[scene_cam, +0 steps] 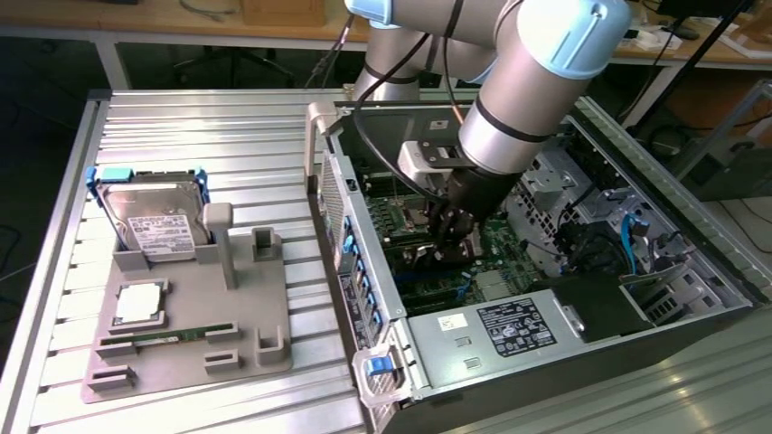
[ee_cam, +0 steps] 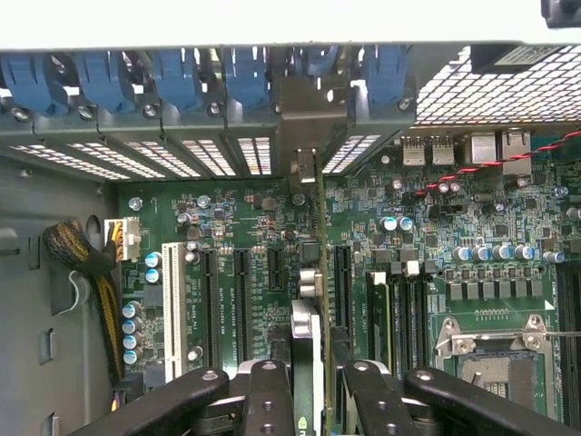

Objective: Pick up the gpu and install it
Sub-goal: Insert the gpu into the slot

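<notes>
Tabletop (scene_cam: 181, 127): ribbed grey metal slats.
Tool (ee_cam: 309, 386): black, pinching thin gpu (ee_cam: 318, 272) edge-on over green motherboard (ee_cam: 245, 236).

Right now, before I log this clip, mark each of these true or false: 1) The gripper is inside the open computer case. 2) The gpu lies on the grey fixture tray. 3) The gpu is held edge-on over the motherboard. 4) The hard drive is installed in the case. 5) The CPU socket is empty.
1) True: the gripper is inside the computer case.
2) False: the gpu is between the fingers, not on the fixture tray.
3) True: it stands edge-on above the motherboard.
4) False: the hard drive stands in the tray.
5) True: the CPU socket shows no chip.
</notes>
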### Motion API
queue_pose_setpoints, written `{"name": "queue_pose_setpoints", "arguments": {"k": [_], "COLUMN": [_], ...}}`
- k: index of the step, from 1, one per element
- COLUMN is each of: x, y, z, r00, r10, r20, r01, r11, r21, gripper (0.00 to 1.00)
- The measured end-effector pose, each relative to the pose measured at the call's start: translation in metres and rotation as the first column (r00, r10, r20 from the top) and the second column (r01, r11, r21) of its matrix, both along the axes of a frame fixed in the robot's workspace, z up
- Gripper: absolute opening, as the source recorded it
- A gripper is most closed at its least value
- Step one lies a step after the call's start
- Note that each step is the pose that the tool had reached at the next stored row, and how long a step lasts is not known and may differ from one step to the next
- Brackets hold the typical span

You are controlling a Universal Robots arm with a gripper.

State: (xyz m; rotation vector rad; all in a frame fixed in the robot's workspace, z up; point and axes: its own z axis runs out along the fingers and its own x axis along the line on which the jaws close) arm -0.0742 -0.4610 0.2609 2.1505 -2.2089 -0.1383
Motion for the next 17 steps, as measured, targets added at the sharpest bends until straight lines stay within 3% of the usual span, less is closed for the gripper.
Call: {"name": "queue_pose_setpoints", "arguments": {"k": [4, 8, 13, 15, 17], "x": [0.0, 0.0, 0.0, 0.0, 0.0], "y": [0.0001, 0.0, 0.0001, 0.0041, 0.0042], "z": [-0.002, -0.0112, -0.0113, -0.0187, -0.019], "r00": [1.0, 1.0, 1.0, 1.0, 1.0], "r10": [0.002, 0.003, 0.003, 0.003, 0.003], "r20": [0.0, 0.0, 0.0, -0.0001, 0.0], "r01": [-0.002, -0.003, -0.003, -0.003, -0.003], "r11": [1.0, 1.0, 1.0, 1.0, 1.0], "r21": [0.0001, -0.0001, 0.0001, -0.0003, 0.0003], "gripper": [0.27, 0.27, 0.27, 0.27, 0.27]}}
